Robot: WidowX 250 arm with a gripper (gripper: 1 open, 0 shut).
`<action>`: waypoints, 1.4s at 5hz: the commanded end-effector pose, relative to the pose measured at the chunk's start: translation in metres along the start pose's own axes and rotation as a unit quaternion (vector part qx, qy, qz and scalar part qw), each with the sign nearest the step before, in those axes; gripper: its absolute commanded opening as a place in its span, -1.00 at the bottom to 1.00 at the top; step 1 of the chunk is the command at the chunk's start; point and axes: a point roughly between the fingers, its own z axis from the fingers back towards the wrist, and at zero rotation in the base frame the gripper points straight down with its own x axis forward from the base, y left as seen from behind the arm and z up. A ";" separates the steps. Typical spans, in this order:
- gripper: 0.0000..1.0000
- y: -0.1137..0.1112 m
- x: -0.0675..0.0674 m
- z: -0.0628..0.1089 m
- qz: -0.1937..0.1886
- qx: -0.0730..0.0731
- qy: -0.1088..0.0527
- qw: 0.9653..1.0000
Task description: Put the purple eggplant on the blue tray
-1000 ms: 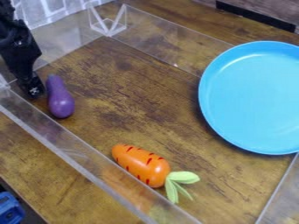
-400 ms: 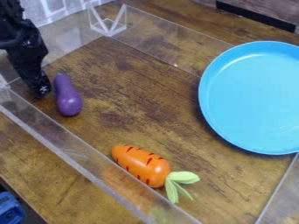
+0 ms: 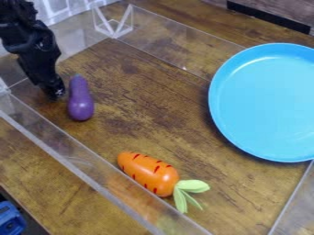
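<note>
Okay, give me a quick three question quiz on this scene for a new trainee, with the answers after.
1. True or false: the small glossy purple eggplant lies on the round light-blue plastic tray.
2. Which toy lies nearest the black gripper?
3. Multiple choice: the orange striped carrot lies A) on the tray, B) on the wooden table, C) in the gripper.

Key: 1 false; 2 the eggplant; 3 B.

- Even, bright light covers the wooden worktop (image 3: 147, 101).
- Pale glare streaks the clear wall (image 3: 73, 161) left of the carrot (image 3: 150, 173).
- Short soft shadows hug the carrot.
- The frame is low-resolution, slightly soft throughout.
</note>
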 end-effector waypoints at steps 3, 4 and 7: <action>1.00 -0.041 0.038 -0.001 0.053 0.008 -0.015 0.998; 1.00 -0.046 0.049 0.004 0.069 0.012 -0.016 0.997; 1.00 -0.059 0.081 -0.006 0.121 0.029 -0.015 0.992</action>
